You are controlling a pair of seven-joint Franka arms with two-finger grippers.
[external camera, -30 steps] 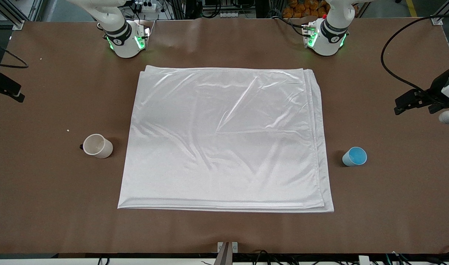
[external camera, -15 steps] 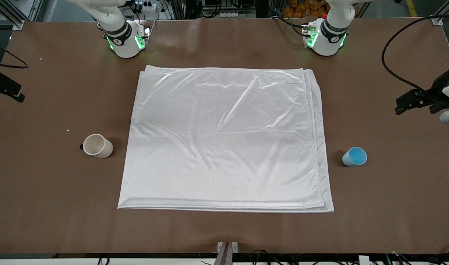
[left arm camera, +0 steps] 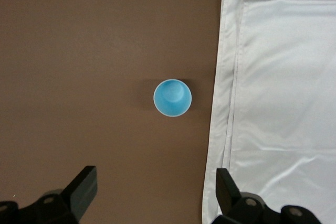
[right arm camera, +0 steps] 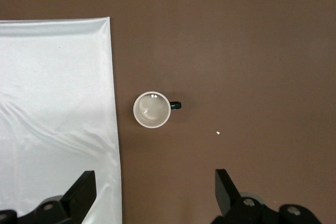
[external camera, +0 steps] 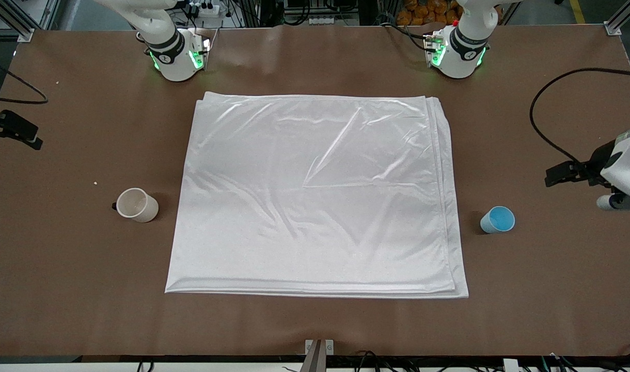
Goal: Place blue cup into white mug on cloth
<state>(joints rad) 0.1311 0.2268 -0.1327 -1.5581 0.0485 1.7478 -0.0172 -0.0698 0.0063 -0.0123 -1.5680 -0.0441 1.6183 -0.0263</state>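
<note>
The blue cup (external camera: pixel 498 219) (left arm camera: pixel 172 97) stands upright on the brown table, beside the cloth's edge at the left arm's end. The white mug (external camera: pixel 137 205) (right arm camera: pixel 151 110), with its black handle pointing away from the cloth, stands upright on the table at the right arm's end. The wrinkled white cloth (external camera: pixel 315 196) (left arm camera: pixel 283 103) (right arm camera: pixel 52 103) lies flat between them with nothing on it. My left gripper (external camera: pixel 555 177) (left arm camera: pixel 157 192) hangs open high over bare table beside the blue cup. My right gripper (external camera: pixel 32 140) (right arm camera: pixel 155 190) hangs open high over bare table beside the mug.
The two arm bases (external camera: pixel 175 57) (external camera: pixel 457 51) stand at the table's edge farthest from the front camera. A black cable (external camera: pixel 539 119) loops above the table at the left arm's end. A white crumb (external camera: pixel 95 182) (right arm camera: pixel 218 132) lies near the mug.
The left gripper has moved over the table toward the blue cup. The right gripper has shifted slightly. Cup, mug and cloth have not moved.
</note>
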